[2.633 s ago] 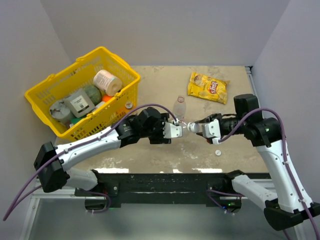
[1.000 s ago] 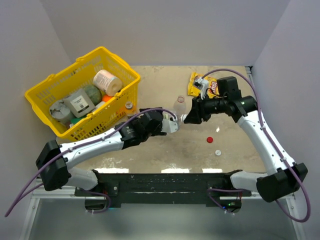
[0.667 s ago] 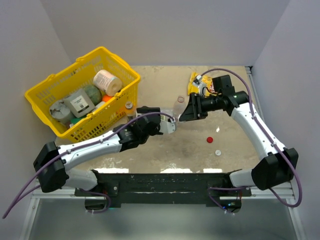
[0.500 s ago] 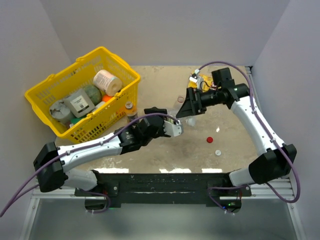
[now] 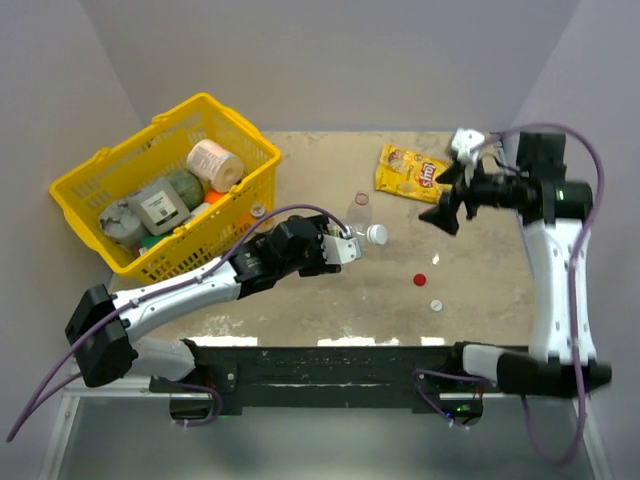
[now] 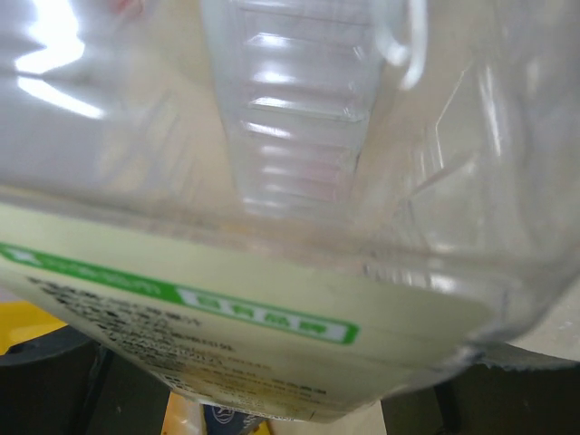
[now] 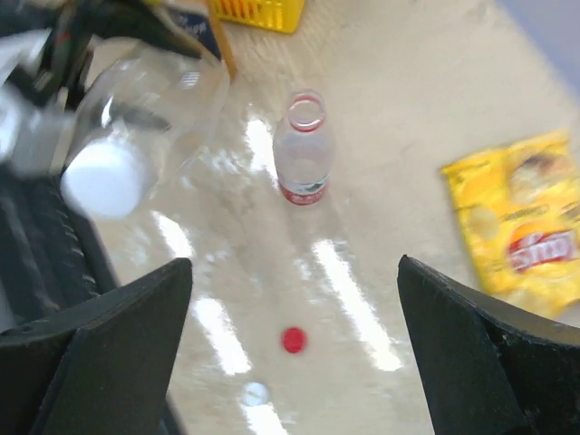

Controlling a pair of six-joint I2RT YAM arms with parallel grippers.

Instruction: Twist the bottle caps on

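My left gripper (image 5: 343, 247) is shut on a clear labelled bottle (image 6: 272, 299) that lies tilted above the table, with a white cap (image 5: 376, 234) on its neck. That capped bottle (image 7: 136, 118) also shows in the right wrist view, cap (image 7: 107, 178) toward the camera. My right gripper (image 5: 446, 206) hangs open and empty, high at the right, apart from everything. A red cap (image 5: 420, 279) and a white cap (image 5: 436, 304) lie loose on the table; the red cap (image 7: 293, 340) and white cap (image 7: 255, 393) sit toward the front right. An open bottle (image 5: 359, 210) with a red label stands upright.
A yellow basket (image 5: 100, 165) full of groceries stands at the left. A yellow snack bag (image 5: 412, 172) lies at the back right, close to the right gripper. A small bottle (image 5: 258, 212) stands by the basket's near corner.
My right gripper opened, let go of the white cap at the held bottle's neck and drew back up to the right. The left arm kept its hold on the bottle and shifted only slightly.
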